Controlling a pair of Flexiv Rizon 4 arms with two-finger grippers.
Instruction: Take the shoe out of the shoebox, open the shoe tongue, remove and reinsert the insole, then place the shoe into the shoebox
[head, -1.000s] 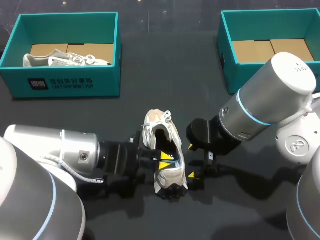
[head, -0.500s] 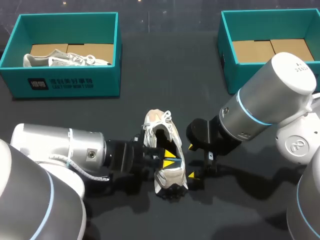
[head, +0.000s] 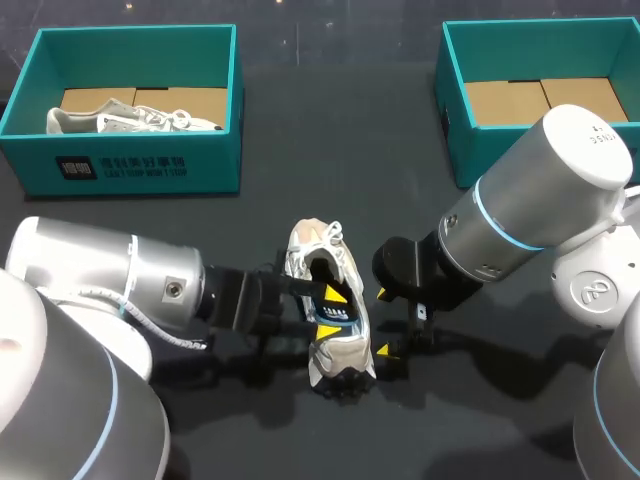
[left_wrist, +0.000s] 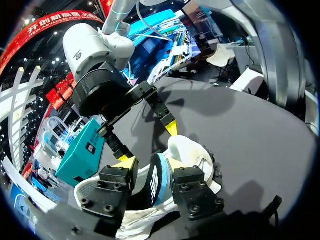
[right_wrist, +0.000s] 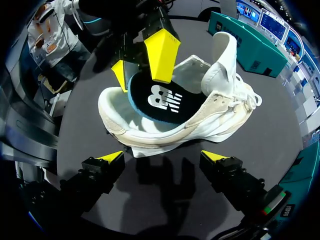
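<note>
A white sneaker (head: 342, 352) lies on the black table between my two arms, its tongue (right_wrist: 226, 50) pulled up. A black insole (right_wrist: 165, 100) with a blue edge sits in the heel opening, still raised at the back. My left gripper (head: 332, 312) reaches into the shoe from the left; its fingers stand apart on either side of the insole (left_wrist: 156, 176), open. Beside the shoe's right flank my right gripper (head: 382, 322) is open, the sole (right_wrist: 165, 145) just ahead of its tips (right_wrist: 164, 157) and nothing between them.
A teal shoebox (head: 140, 165) at the back left holds another pale shoe (head: 130, 120). A second teal shoebox (head: 455, 110) at the back right shows only its cardboard floor. Bare black table lies between the boxes and the shoe.
My left gripper's fingers have spread apart over the insole, and the left arm has drawn back slightly to the left. The right arm and the shoe have stayed in place.
</note>
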